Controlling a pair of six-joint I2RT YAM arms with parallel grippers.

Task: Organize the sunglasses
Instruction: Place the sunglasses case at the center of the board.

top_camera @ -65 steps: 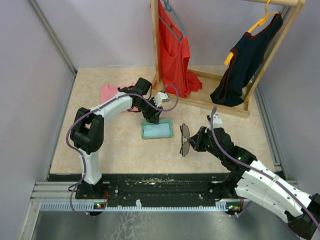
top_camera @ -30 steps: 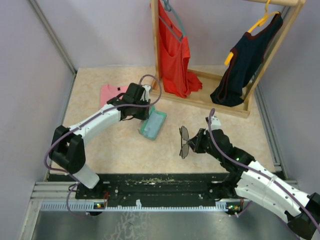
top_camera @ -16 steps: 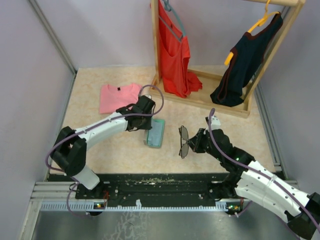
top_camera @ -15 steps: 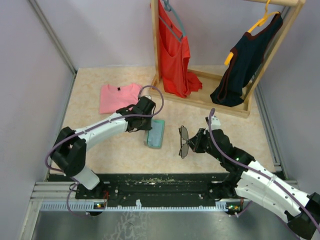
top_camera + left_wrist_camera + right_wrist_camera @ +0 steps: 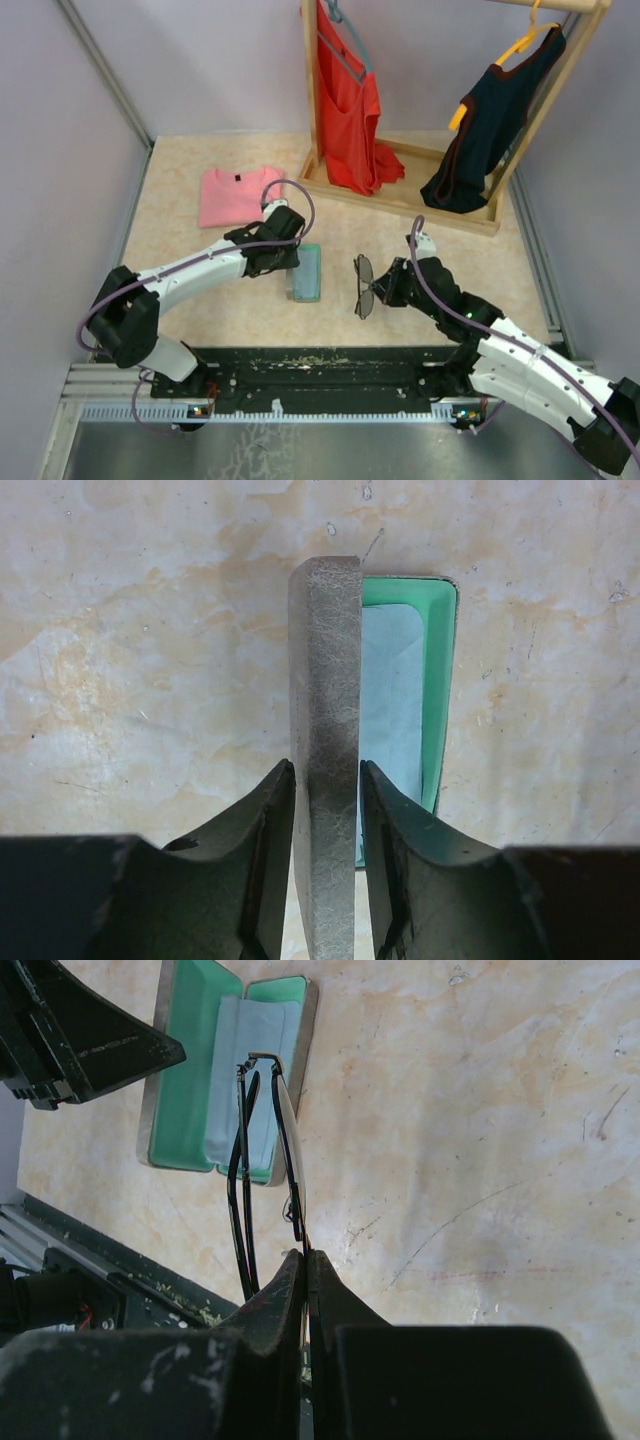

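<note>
The sunglasses point(image 5: 364, 285) point(image 5: 265, 1150) hang folded above the table, thin dark frame and long arms. My right gripper point(image 5: 386, 284) point(image 5: 305, 1255) is shut on the frame's middle. Left of them stands the open grey case point(image 5: 307, 272) with its green lining point(image 5: 180, 1090) and a light blue cloth point(image 5: 255, 1070) point(image 5: 390, 700) inside. My left gripper point(image 5: 290, 262) point(image 5: 326, 770) is shut on the upright grey lid point(image 5: 325, 680), one finger on each face. In the right wrist view the sunglasses' front end reaches over the case's near long rim.
A folded pink shirt point(image 5: 235, 193) lies at the back left. A wooden clothes rack point(image 5: 400, 205) stands at the back with a red top point(image 5: 345, 110) and a dark top point(image 5: 490, 130) on hangers. A black rail point(image 5: 320, 365) runs along the near edge.
My left arm has brought the case nearer, turning it lengthwise front to back. The right gripper with the sunglasses has edged slightly left.
</note>
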